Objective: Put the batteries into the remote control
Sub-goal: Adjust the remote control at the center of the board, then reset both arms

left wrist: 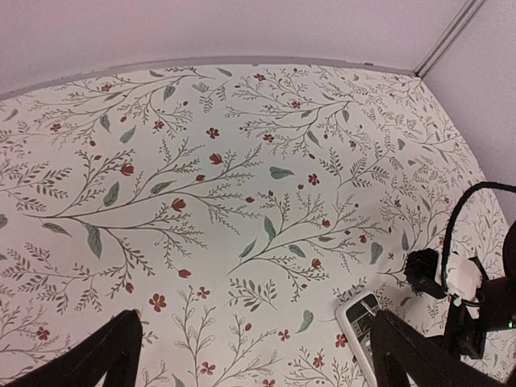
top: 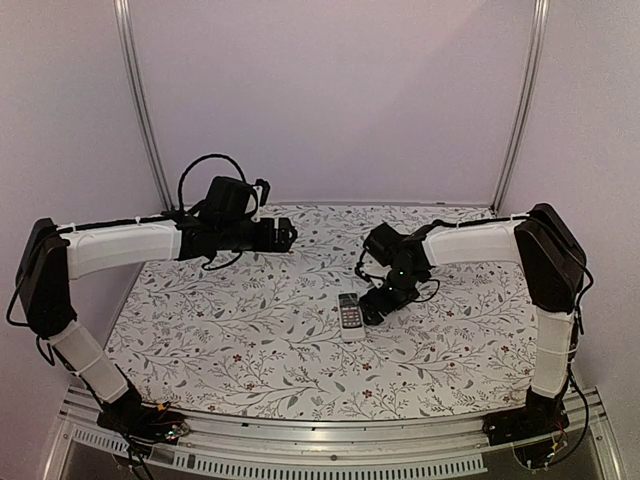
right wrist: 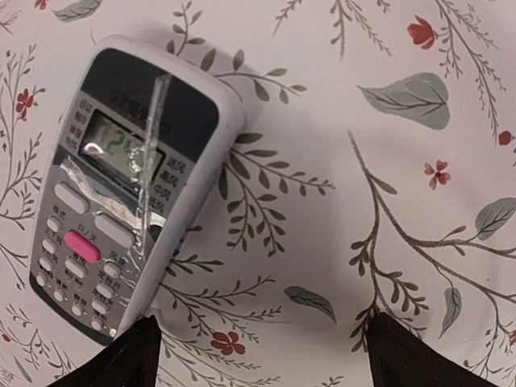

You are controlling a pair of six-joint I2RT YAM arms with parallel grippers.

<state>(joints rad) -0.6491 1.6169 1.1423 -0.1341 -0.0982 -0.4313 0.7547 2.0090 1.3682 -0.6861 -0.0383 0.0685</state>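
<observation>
The remote control (top: pixel 350 316) lies face up on the flowered table cloth, its white body, dark top, small display and rows of buttons showing in the right wrist view (right wrist: pixel 121 185), with clear tape across its face. My right gripper (top: pixel 373 310) is open and low over the cloth just right of the remote; its left fingertip (right wrist: pixel 121 359) is by the remote's lower edge. My left gripper (top: pixel 286 235) is open and empty, held high over the back left. In the left wrist view one end of the remote (left wrist: pixel 359 317) shows behind my finger (left wrist: pixel 415 355). No batteries are in view.
The table (top: pixel 200 320) is covered by a white cloth with leaves and red flowers. White walls and metal posts (top: pixel 140 100) close the back and sides. The right arm's wrist and cable (left wrist: pixel 459 282) show in the left wrist view.
</observation>
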